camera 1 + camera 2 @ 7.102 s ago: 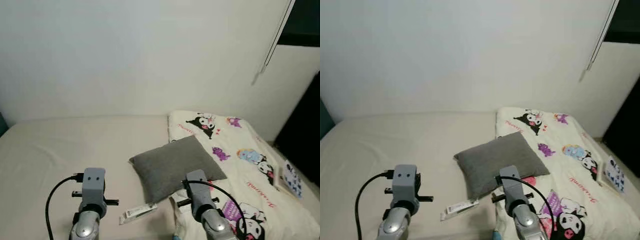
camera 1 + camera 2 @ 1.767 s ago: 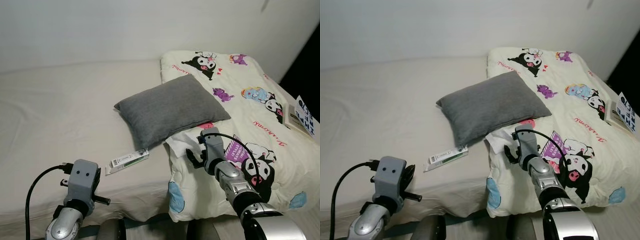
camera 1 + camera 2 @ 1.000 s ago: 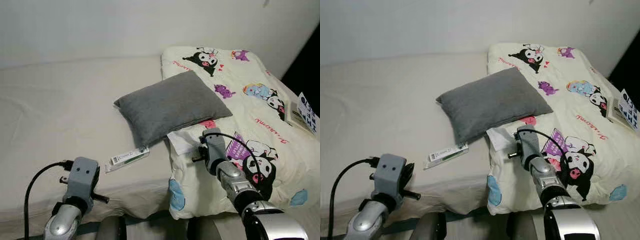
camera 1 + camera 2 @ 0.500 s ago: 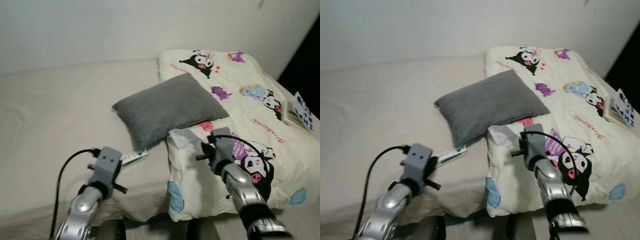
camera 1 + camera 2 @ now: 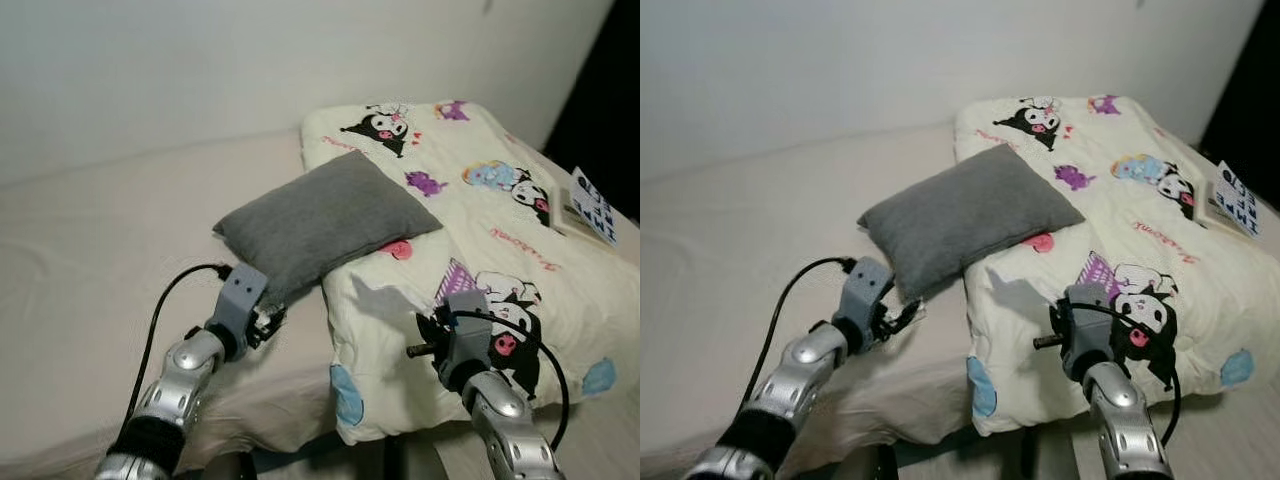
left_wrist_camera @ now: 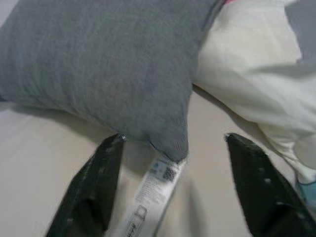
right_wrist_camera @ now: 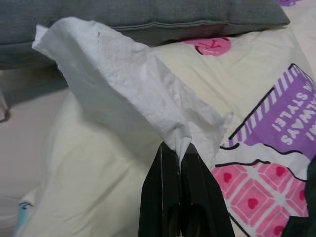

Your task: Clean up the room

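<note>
Fingers of the left gripper [image 6: 170, 192] stand spread wide and empty astride the small white packet [image 6: 153, 190], which lies lengthwise between them at the grey pillow's [image 5: 320, 218] near corner, while the right gripper [image 7: 178, 185], farther off, pinches a white tissue [image 7: 128, 94].

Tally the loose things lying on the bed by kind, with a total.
Grey pillow: 1
Cartoon-print comforter: 1
White tissue, pinched in the right gripper: 1
Small white box, between the open fingers of the left gripper: 1
Book at the comforter's far edge: 1
Total: 5
</note>
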You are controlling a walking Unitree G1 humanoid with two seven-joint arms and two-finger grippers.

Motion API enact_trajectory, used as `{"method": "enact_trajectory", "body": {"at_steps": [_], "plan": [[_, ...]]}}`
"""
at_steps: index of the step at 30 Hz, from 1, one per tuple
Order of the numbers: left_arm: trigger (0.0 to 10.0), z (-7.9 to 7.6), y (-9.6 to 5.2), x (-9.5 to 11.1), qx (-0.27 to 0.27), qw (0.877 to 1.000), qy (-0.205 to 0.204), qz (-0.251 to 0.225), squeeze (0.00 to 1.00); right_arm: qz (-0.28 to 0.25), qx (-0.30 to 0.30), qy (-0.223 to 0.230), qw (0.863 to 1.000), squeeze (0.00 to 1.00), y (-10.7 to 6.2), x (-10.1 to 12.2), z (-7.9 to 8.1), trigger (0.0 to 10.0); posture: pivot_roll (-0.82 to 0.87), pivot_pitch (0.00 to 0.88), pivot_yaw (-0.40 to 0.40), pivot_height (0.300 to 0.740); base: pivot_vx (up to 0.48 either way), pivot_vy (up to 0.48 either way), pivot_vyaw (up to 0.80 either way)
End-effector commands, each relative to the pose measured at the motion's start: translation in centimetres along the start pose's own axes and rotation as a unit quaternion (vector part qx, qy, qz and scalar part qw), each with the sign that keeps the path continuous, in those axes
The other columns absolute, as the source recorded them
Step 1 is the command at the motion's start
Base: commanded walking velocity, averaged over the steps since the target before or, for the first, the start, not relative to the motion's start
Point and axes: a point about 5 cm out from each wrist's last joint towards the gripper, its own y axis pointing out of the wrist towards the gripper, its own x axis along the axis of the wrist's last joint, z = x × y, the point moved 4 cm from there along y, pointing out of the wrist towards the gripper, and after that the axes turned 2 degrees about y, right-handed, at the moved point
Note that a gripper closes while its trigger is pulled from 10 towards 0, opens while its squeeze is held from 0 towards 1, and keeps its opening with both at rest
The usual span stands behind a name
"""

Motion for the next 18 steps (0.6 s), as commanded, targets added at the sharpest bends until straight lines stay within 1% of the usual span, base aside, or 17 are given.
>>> {"method": "enact_trajectory", "body": {"at_steps": [1, 2, 5, 6, 7, 8, 13, 15, 18], "plan": [[10.0, 0.3, -0.3, -1.5, -0.009, 0.999, 0.003, 0.031, 1.0, 0.01, 0.002, 0.011, 1.0, 0.0, -0.5, -0.5, 0.3, 0.0, -0.1, 0.21, 0.083, 0.596, 0.0, 0.0, 0.0], [10.0, 0.6, -0.2, -1.6, -0.009, 0.999, -0.002, 0.037, 1.0, 0.013, 0.003, 0.01, 1.0, 0.0, -0.6, -0.5, 0.4, 0.0, -0.1, 0.21, 0.083, 0.596, 0.0, 0.0, 0.0], [10.0, 1.0, -0.1, -1.7, -0.013, 0.999, 0.001, 0.044, 1.0, 0.017, 0.003, 0.011, 1.0, 0.0, -0.9, -0.5, 0.6, 0.0, -0.1, 0.215, 0.081, 0.596, 0.0, 0.0, 0.0], [10.0, 1.2, -0.1, -1.9, -0.017, 0.999, -0.001, 0.049, 0.76, 0.021, 0.005, 0.011, 1.0, 0.0, -1.1, -0.5, 0.7, 0.0, -0.1, 0.218, 0.075, 0.596, 0.0, 0.0, 0.0], [10.0, 1.5, -0.1, -2.0, -0.021, 0.998, -0.004, 0.052, 0.76, 0.024, 0.008, 0.012, 1.0, 0.0, -1.2, -0.5, 0.9, 0.0, -0.1, 0.218, 0.075, 0.596, 0.0, 0.0, 0.0], [10.0, 1.7, -0.2, -2.1, -0.022, 0.998, -0.009, 0.054, 0.0, 0.026, 0.009, 0.013, 1.0, 0.0, -1.3, -0.5, 1.0, 0.0, -0.09, 0.22, 0.071, 0.596, 0.0, 0.0, 0.0], [10.0, 2.1, -0.4, -2.5, -0.034, 0.997, -0.022, 0.068, 0.0, 0.033, 0.017, 0.014, 0.999, 0.0, -1.4, -0.6, 1.3, 0.0, -0.09, 0.222, 0.066, 0.596, 0.0, 0.0, 0.0], [10.0, 2.5, -0.7, -3.2, -0.043, 0.995, -0.036, 0.086, 0.0, 0.039, 0.023, 0.015, 0.999, 0.0, -1.3, -0.7, 1.6, 0.0, -0.08, 0.221, 0.059, 0.596, 0.0, 0.0, 0.0], [10.0, 2.6, -0.8, -3.4, -0.042, 0.994, -0.034, 0.091, 0.0, 0.041, 0.025, 0.016, 0.999, 0.0, -1.3, -0.7, 1.7, 0.0, -0.08, 0.221, 0.055, 0.596, 0.0, 0.0, 0.0]]}}
